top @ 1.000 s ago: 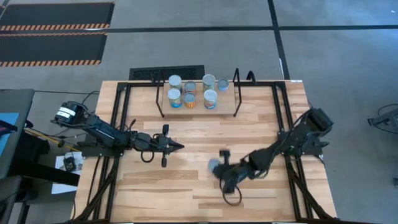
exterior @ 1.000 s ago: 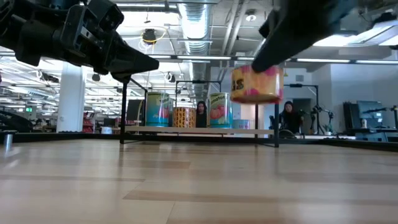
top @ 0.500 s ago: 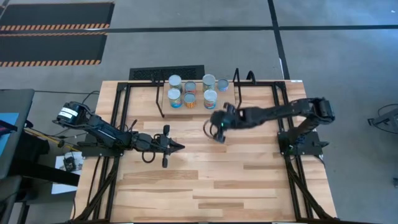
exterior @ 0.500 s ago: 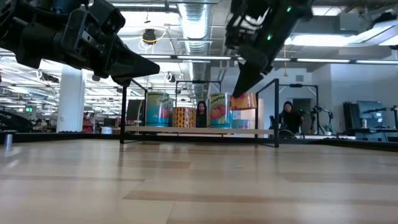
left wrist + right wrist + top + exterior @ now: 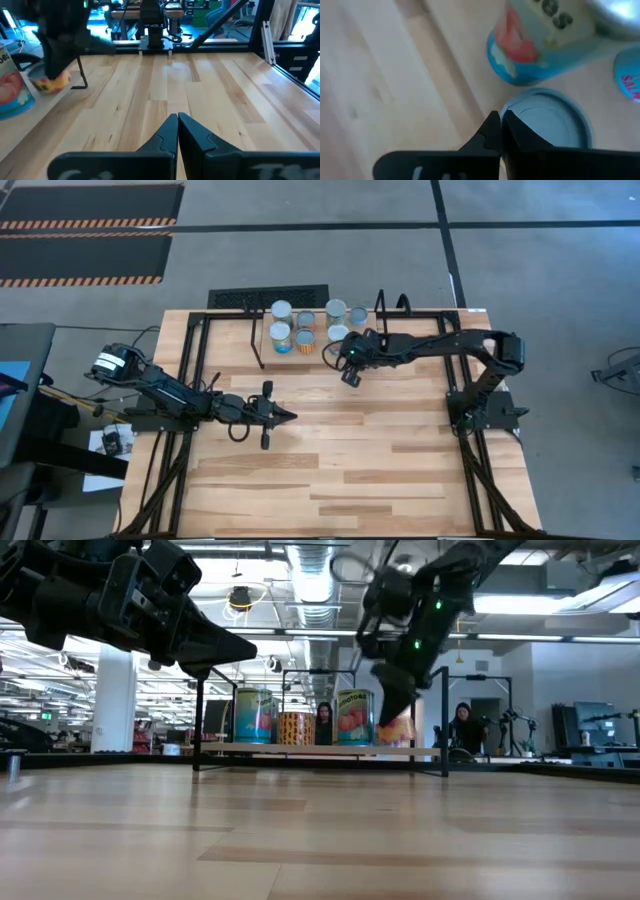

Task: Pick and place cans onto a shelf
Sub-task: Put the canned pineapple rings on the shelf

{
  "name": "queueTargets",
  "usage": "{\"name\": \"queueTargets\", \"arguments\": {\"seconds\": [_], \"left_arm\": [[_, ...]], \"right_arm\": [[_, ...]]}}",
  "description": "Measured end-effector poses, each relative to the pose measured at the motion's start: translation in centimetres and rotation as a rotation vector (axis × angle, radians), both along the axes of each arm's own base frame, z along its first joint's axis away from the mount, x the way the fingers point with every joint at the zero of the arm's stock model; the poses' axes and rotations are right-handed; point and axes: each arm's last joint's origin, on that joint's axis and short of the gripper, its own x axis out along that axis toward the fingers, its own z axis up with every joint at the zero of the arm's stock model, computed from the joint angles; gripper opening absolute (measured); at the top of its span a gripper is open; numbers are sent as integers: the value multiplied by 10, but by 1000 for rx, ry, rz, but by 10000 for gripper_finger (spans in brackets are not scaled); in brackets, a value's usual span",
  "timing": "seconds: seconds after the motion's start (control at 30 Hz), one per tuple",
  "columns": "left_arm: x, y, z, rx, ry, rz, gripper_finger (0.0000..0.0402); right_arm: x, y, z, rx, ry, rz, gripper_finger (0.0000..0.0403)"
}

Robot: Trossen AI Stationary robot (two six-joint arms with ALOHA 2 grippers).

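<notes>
The shelf point(image 5: 316, 350) stands at the table's far edge, its board point(image 5: 300, 749) between black wire end frames. Several cans point(image 5: 305, 330) stand on it; a blue one with a tomato label point(image 5: 530, 50) is closest to my right gripper. My right gripper point(image 5: 348, 372) reaches in from the right and is shut on a yellow and pink can point(image 5: 398, 730) with a grey-blue top point(image 5: 550, 125), at the shelf's front right part. The gripper covers this can in the high view. My left gripper point(image 5: 285, 416) is shut and empty above the table's left middle. My right gripper has its nearly closed fingertips at the rim of the can's top point(image 5: 516, 106), on the side nearest the arm. The fingers slant down from the table's right side. The can hangs tilted below them point(image 5: 398, 730), down at board level. I cannot tell whether its bottom touches the board.
The shelf's right wire end frame point(image 5: 445, 720) stands just beside the held can, which also shows in the left wrist view point(image 5: 50, 82). The table's near half point(image 5: 330, 470) is bare wood. Two people point(image 5: 465, 725) sit in the room behind.
My right gripper has carried the yellow and pink can from the table's near middle toward the far edge and down to the shelf's front right part. The can stays tilted below the fingers.
</notes>
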Motion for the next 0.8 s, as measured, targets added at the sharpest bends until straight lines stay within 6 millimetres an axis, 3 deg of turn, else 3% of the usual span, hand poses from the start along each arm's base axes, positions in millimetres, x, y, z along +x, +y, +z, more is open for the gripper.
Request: {"name": "queueTargets", "arguments": {"seconds": [0.2, 0.63, 0.8], "left_arm": [[0, 0, 0, -1, -3, 0, 2], [0, 0, 0, -1, -4, 0, 2], [0, 0, 0, -1, -4, 0, 2]], "right_arm": [[5, -11, -12, 1, -1, -53, 20], [4, -17, -9, -79, -20, -128, 71], [3, -11, -3, -154, -2, -124, 95]]}}
